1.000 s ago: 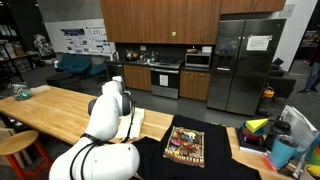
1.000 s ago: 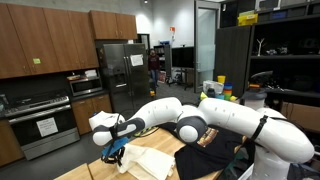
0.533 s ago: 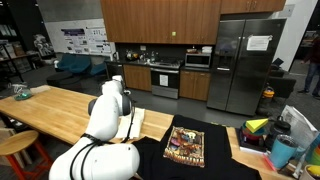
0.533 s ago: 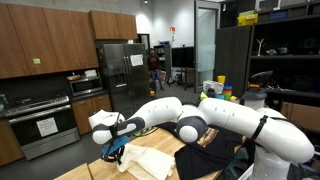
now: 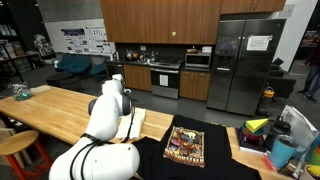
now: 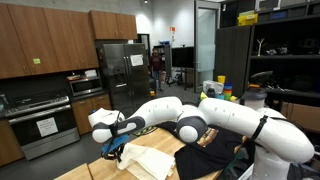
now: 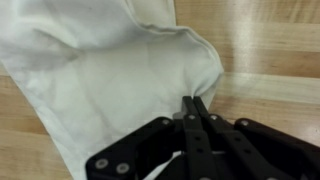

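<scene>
Pressing its two fingers flat together, the gripper (image 7: 192, 104) sits low over a white cloth (image 7: 90, 90) in the wrist view. Its tips are close to the cloth's rounded edge. Whether any fabric is caught between them I cannot tell. The cloth lies rumpled on a wooden table (image 7: 270, 60), with bare wood showing just beside that edge. In an exterior view the white arm (image 6: 165, 112) reaches out low across the table, its end down at the cloth's corner. A black shirt (image 5: 185, 146) with a printed front lies flat just beside the cloth, on the same table. Well behind the table stand an oven (image 5: 165, 78), a steel fridge (image 5: 245, 62) and brown cabinets (image 5: 160, 20) above them.
</scene>
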Robot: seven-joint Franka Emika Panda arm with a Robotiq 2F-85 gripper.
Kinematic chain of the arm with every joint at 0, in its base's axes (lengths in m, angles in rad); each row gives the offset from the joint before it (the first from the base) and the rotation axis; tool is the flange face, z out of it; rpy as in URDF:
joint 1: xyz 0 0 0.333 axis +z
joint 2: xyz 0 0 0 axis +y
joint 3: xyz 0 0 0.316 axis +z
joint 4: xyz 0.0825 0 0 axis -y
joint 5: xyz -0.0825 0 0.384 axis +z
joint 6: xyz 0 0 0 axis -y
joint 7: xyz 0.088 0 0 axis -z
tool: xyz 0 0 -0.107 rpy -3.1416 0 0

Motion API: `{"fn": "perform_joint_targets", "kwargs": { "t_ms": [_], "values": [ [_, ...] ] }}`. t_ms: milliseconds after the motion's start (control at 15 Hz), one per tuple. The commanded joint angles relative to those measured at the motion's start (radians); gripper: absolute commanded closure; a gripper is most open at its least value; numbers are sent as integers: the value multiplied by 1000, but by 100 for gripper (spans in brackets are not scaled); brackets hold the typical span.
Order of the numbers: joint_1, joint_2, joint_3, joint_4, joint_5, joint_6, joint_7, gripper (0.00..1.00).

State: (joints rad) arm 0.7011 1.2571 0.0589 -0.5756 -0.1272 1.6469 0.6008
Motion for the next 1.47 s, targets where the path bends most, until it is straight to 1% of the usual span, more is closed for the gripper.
{"fn": "perform_joint_targets", "kwargs": {
  "t_ms": [0,533,600,1000,1067,1133,1400],
  "values": [
    [7,-8,-13,24,-14,-22,13,100],
    [-8,-28,-21,49,-17,-28,38,100],
    [-1,33,-44,173,3,-85,32,100],
    [-18,34,-69,272,12,-195,56,100],
    [-24,-14,-56,191,-1,-172,70,100],
    [-22,3,-70,223,14,-195,77,100],
    [-26,3,-69,220,17,-212,111,100]
  ]
}}
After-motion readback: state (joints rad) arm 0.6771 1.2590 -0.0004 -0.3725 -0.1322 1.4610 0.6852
